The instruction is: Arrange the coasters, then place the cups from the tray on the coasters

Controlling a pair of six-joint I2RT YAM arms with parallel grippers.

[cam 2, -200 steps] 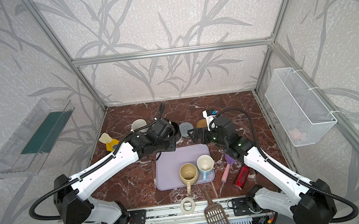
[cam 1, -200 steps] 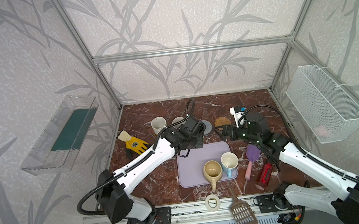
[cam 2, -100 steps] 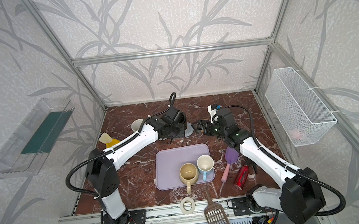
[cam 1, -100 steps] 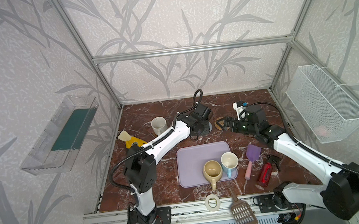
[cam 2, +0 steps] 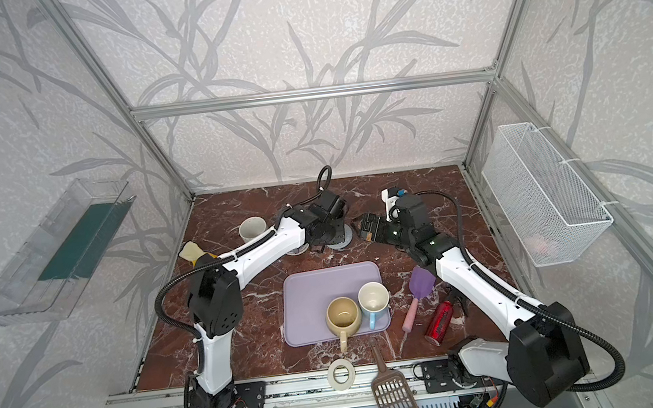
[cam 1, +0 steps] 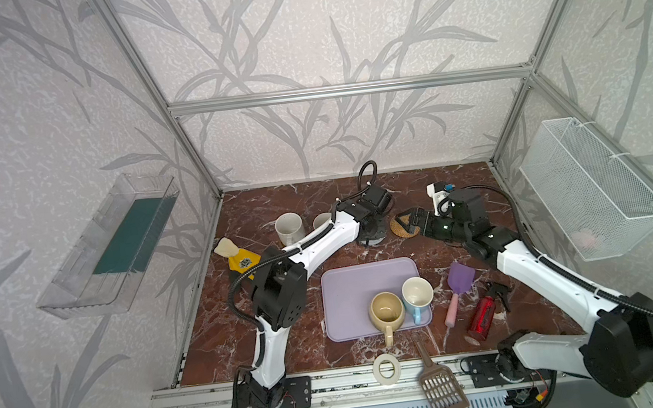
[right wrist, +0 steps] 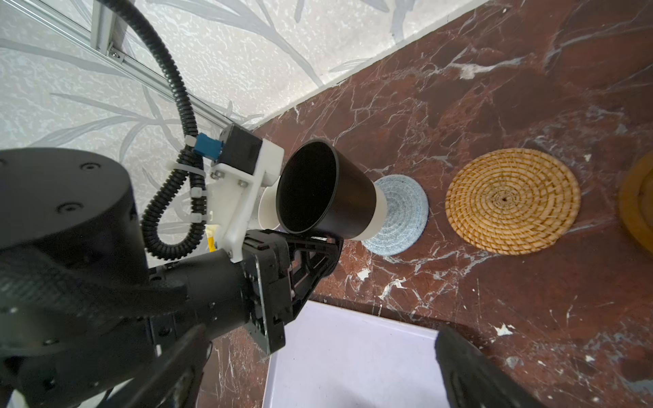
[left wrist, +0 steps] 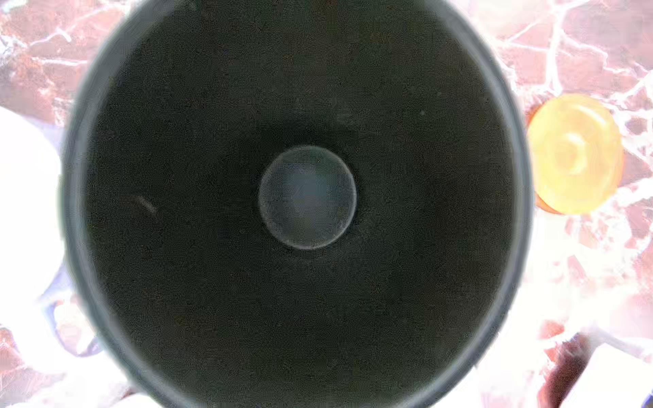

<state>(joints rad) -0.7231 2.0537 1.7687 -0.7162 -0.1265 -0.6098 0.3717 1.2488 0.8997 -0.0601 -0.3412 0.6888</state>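
Where the red-brown marble table (cam 1: 266, 207) has room near the front, the flat pale lavender plastic tray (cam 1: 351, 290) lies. Behind it, the left gripper (right wrist: 328, 245) is closed tight at the side of the black mug (right wrist: 328, 190), but the spot it pinches is hidden. The right gripper (cam 1: 405, 223) is wide open and holds nothing; it hangs in the air just beside that mug. Two cups stand on the tray's near right corner, touching each other: the cream-yellow mug (cam 1: 387, 314) and the light blue mug with a white inside (cam 1: 417, 294). The white speckled mug (cam 1: 289, 228) stands at the back left of the table, off the tray, and a lavender mug (cam 1: 321, 219) peeks out from behind the left arm (cam 1: 321, 243) next to it. The black mug is still held tilted in the air by the round woven grey-blue coaster (right wrist: 403, 220). Just beside that lies the round tan woven rattan coaster (right wrist: 512, 199), and past it the edge of a smooth brown wooden coaster (right wrist: 636, 208) shows.
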